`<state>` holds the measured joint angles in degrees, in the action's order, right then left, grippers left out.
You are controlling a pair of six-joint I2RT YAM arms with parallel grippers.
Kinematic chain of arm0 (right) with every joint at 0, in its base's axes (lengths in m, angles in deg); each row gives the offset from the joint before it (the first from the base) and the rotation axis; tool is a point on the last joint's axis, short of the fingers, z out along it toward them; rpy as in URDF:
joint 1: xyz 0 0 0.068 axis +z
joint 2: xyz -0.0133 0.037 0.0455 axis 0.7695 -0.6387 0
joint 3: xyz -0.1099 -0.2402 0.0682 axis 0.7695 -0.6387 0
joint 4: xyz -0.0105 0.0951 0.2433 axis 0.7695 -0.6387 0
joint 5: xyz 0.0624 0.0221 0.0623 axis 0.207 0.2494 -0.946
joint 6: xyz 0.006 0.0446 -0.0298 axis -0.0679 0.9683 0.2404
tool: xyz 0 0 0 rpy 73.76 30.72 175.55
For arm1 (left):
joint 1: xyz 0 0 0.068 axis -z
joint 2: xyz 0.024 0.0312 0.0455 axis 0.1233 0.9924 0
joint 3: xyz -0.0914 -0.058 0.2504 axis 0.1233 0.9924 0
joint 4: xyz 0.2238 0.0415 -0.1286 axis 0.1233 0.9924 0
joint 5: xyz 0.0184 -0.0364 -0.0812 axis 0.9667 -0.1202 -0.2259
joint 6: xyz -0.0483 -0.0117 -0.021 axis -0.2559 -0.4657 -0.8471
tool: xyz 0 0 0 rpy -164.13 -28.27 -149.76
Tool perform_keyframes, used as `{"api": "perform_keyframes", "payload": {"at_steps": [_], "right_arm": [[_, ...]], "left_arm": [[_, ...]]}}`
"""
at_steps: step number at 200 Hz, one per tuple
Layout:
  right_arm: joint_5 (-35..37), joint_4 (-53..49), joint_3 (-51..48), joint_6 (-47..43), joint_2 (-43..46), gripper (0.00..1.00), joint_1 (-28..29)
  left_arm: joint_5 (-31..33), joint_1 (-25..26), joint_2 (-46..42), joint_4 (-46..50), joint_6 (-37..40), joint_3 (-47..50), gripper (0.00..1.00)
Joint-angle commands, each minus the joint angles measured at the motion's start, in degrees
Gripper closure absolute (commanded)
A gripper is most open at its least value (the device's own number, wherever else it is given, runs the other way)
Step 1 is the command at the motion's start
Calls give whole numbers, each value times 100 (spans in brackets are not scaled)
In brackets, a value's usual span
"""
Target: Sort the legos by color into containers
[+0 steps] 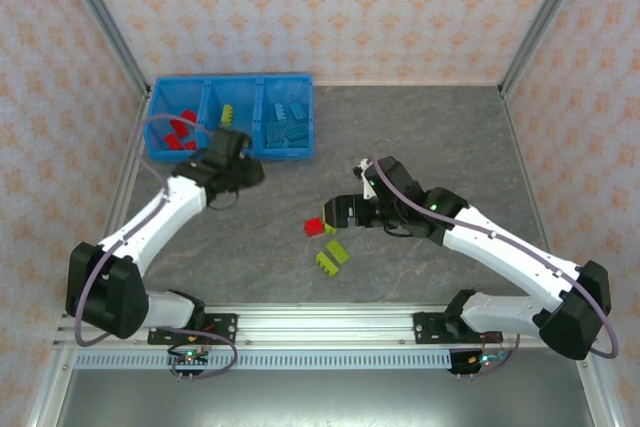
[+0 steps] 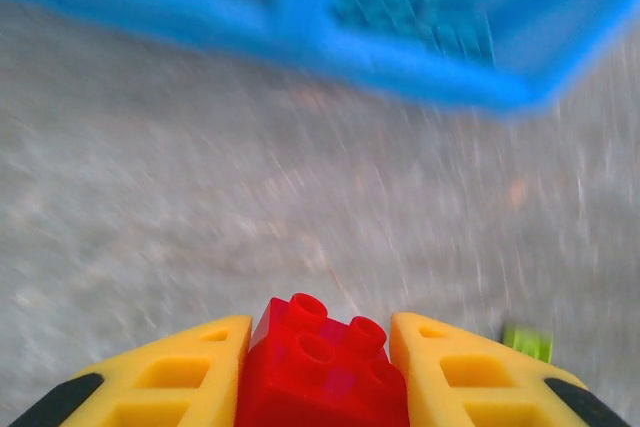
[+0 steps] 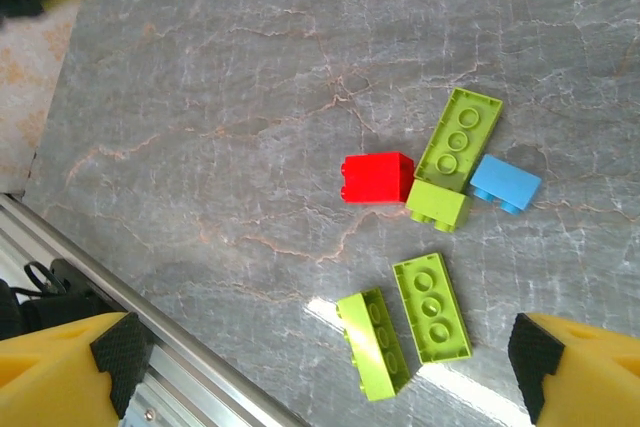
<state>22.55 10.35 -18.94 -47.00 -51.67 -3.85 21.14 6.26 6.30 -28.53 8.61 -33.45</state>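
— Where's your claw?

— My left gripper is clamped on a red brick, pads on its smooth sides, studs up. It hangs at the near wall of the blue bin. My right gripper stands wide apart, holding nothing, above the loose pile.

— Run me through it, big things first.

— Grey stone-look table. Then the bin at its far left corner: red legos in the left compartment, lime legos in the middle, light-blue legos in the right. Then the leftovers: four lime bricks, a loose red brick and a light-blue brick.

— How will they handle?

— Light, rigid, slick plastic, I'd judge. Nothing to break, but a skewed pinch could squirt one out. I'd grip across the flat side walls, not the studs. I'd take an outlying lime one first, since the loose red sits against its neighbours.

— Any writing?

— None I can read; my left wrist view is blurred.
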Motion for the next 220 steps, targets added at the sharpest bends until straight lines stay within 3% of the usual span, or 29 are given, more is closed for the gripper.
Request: {"api": "perform_keyframes", "payload": {"at_steps": [1,22,67,100,135,173,195,220], "right_arm": [[47,269,115,207,-87,5,13],[75,356,98,298,-87,4,13],[195,334,-77,427,5,4,13],[280,181,-166,481,255,4,13],[485,-16,-197,533,585,5,13],[636,3,-337,628,792,4,13],[772,108,-373,690,759,4,13],[1044,207,-364,768,684,4,13]], "left_arm": [[-89,-876,443,-144,133,-715,73],[-128,-1579,1107,-308,-102,-1420,73],[-99,-2333,2571,173,-303,-3366,71],[-439,-2676,3750,860,-336,-4717,54],[-682,-2786,4377,1394,-251,-5569,44],[-929,-2779,3738,1156,-457,-5028,43],[-1164,-2660,2514,464,-846,-3801,47],[-1066,-2137,1047,-97,-1009,-2329,48]]}}
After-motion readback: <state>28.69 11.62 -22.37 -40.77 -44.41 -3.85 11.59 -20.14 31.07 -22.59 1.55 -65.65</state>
